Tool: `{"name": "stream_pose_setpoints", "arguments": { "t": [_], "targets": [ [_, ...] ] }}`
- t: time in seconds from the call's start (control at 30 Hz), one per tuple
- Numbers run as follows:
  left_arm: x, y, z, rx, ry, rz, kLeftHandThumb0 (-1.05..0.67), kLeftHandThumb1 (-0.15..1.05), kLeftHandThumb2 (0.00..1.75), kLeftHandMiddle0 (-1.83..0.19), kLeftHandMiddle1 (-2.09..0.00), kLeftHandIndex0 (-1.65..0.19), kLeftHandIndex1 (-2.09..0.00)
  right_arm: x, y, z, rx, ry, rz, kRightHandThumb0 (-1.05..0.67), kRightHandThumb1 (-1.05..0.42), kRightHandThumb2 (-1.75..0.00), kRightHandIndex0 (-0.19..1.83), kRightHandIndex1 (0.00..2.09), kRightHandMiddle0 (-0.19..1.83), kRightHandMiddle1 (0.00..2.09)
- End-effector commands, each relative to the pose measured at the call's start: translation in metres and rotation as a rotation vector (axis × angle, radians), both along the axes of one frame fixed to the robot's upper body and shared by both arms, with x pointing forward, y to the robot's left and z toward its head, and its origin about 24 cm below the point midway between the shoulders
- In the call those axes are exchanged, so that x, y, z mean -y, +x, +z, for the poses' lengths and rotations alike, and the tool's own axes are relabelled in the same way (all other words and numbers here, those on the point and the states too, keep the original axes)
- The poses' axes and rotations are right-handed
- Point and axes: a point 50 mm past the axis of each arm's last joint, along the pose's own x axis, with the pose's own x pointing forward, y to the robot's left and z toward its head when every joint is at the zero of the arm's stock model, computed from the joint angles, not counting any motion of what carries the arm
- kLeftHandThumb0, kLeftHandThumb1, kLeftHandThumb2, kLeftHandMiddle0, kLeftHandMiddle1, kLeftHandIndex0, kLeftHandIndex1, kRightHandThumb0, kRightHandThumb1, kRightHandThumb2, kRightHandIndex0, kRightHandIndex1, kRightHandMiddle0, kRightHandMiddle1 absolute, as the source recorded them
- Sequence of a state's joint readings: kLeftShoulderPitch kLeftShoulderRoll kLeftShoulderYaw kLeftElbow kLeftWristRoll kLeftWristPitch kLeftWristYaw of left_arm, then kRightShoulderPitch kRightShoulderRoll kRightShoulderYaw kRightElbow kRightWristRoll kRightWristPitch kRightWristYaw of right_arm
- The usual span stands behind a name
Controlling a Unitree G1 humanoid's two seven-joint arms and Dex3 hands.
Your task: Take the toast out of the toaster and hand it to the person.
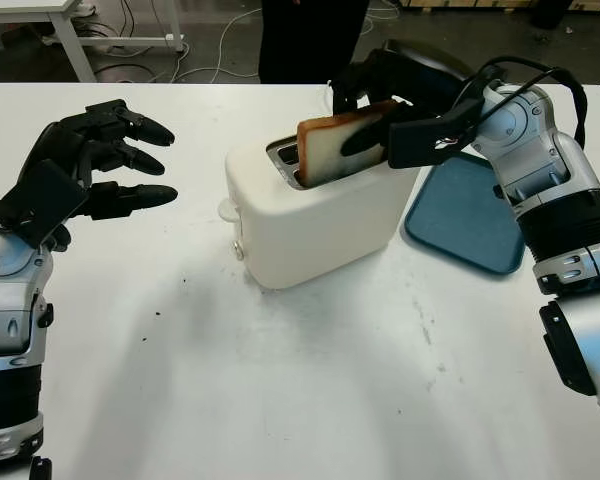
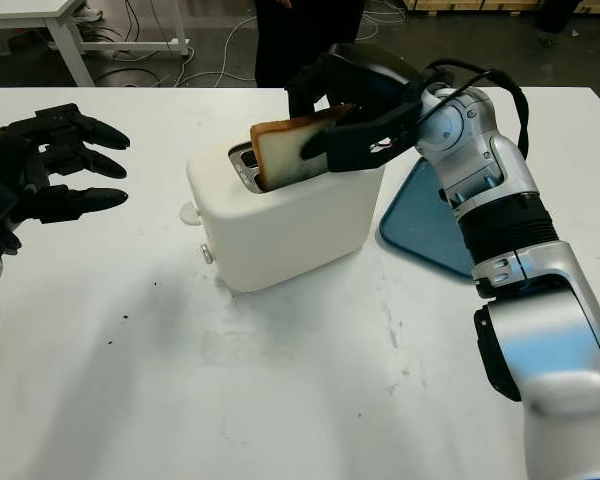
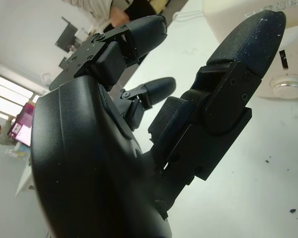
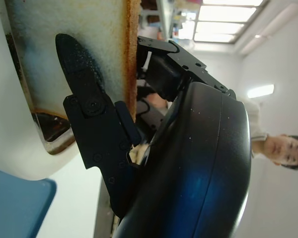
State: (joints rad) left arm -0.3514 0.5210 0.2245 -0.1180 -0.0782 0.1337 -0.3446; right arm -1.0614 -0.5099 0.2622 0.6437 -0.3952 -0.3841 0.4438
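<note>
A white toaster (image 1: 310, 215) stands in the middle of the white table. A slice of toast (image 1: 330, 150) with a brown crust sticks up and out of its slot, tilted. My right hand (image 1: 380, 125) is shut on the toast, thumb across its near face and the other fingers behind it; the right wrist view shows the thumb (image 4: 82, 82) pressed on the pale face of the toast (image 4: 49, 39). My left hand (image 1: 100, 170) hangs open above the table to the left of the toaster, apart from it. A person in dark clothes (image 1: 310, 40) stands behind the table's far edge.
A blue tray (image 1: 470, 220) lies flat on the table right of the toaster, under my right forearm. White desk legs and cables (image 1: 120, 40) stand on the floor beyond the table at the back left. A few dark crumbs (image 1: 155, 312) dot the tabletop.
</note>
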Motion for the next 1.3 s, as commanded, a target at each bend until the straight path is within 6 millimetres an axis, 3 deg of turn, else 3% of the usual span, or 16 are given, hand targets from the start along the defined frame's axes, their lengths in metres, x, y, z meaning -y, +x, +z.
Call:
{"name": "stream_pose_setpoints", "arguments": {
  "t": [0.0, 0.2, 0.33, 0.43, 0.7, 0.9, 1.27],
  "targets": [
    [-0.002, -0.001, -0.002, -0.001, -0.004, 0.011, -1.05, 0.63, 0.00, -0.55, -1.11, -0.57, -0.94, 0.004, 0.000, 0.008, 0.014, 0.072, 0.018, -0.40, -0.92, -0.11, 1.11, 1.75, 0.90, 1.75],
    [-0.001, 0.000, -0.002, 0.001, -0.013, 0.002, -1.05, 0.63, 0.00, -0.56, -1.11, -0.57, -0.95, 0.013, 0.004, 0.020, 0.022, 0.185, 0.041, -0.30, -0.92, -0.17, 1.11, 1.75, 0.91, 1.75],
    [-0.001, 0.000, -0.002, 0.002, -0.012, 0.002, -1.05, 0.62, 0.00, -0.55, -1.11, -0.57, -0.95, 0.025, 0.011, 0.029, 0.010, 0.247, -0.031, -0.35, -0.92, -0.20, 1.09, 1.75, 0.91, 1.75],
    [-0.001, 0.000, -0.002, 0.001, -0.012, 0.003, -1.05, 0.63, 0.00, -0.55, -1.12, -0.56, -0.96, 0.035, 0.016, 0.034, -0.040, 0.354, -0.059, -0.29, -0.92, -0.22, 1.08, 1.75, 0.88, 1.75],
    [-0.001, -0.001, -0.002, -0.002, -0.018, 0.003, -1.05, 0.62, 0.00, -0.55, -1.13, -0.56, -0.97, 0.064, 0.023, 0.037, -0.079, 0.554, -0.177, -0.39, -0.92, -0.15, 1.06, 1.75, 0.92, 1.75],
    [-0.001, 0.000, -0.002, -0.002, -0.009, 0.004, -1.05, 0.62, 0.00, -0.55, -1.12, -0.56, -0.97, 0.083, 0.028, 0.033, -0.163, 0.710, -0.273, -0.30, -0.92, -0.24, 1.08, 1.75, 0.89, 1.75],
    [-0.001, -0.001, -0.003, -0.004, -0.017, 0.002, -1.05, 0.62, 0.00, -0.56, -1.12, -0.56, -0.97, 0.101, 0.035, 0.011, -0.226, 0.895, -0.491, -0.33, -0.92, -0.27, 1.08, 1.75, 0.86, 1.75]
  ]
}}
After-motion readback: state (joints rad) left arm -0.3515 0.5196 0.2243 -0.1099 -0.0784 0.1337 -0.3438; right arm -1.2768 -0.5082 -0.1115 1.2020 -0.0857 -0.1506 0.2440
